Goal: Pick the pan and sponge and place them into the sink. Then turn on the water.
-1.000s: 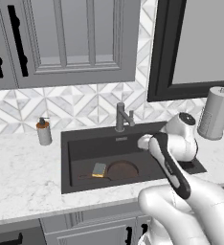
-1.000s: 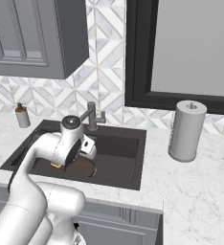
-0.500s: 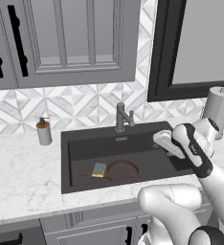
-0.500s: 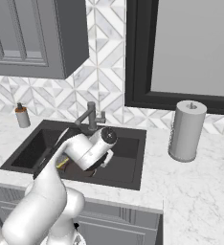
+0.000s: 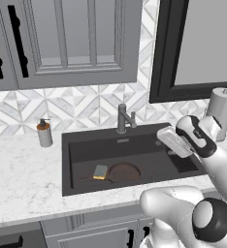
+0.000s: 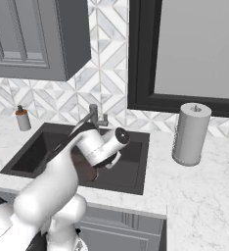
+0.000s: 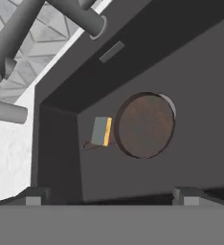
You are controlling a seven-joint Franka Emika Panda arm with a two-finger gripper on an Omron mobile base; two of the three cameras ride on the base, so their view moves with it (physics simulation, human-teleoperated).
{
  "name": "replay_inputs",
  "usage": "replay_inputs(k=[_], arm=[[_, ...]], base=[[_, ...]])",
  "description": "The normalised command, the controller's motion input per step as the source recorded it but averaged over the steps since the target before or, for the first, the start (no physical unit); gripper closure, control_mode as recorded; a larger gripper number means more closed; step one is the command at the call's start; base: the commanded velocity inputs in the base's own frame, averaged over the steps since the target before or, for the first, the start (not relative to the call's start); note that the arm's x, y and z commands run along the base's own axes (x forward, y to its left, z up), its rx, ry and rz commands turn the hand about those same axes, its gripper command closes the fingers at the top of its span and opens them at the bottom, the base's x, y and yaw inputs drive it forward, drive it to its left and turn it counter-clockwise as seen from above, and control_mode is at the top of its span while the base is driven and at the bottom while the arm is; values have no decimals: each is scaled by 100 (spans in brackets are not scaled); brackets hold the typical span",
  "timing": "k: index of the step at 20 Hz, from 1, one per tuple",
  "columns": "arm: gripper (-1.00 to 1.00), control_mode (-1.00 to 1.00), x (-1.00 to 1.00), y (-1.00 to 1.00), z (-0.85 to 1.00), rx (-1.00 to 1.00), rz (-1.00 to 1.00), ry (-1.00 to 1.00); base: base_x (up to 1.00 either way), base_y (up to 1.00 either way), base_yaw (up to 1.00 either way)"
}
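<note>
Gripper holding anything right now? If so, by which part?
Nothing is held. The gripper is open, nothing between its fingertips, above the sink. The pan and the sponge both lie on the sink floor.

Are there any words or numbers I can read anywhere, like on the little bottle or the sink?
None: no readable word, number or sign anywhere.
Small grey soap bottle with a brown top: no label visible.
Dark grey rectangular sink: a small grey plate on its back wall, blank as far as the pictures show.
Grey paper towel roll: small dark print down its left side, too blurred to read.
Round dark brown pan and yellow sponge with a green-grey top: no marks.
</note>
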Motion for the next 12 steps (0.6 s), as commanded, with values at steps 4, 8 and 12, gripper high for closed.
replay_inputs(k=[4,8,12], arm=[[-100,-100,50,4,0,3,0,0],[-100,-100,53,0,0,6,0,0],[-100,-100,42,13,0,1,0,-1]], base=[[0,0,0],[0,0,0],[0,0,0]])
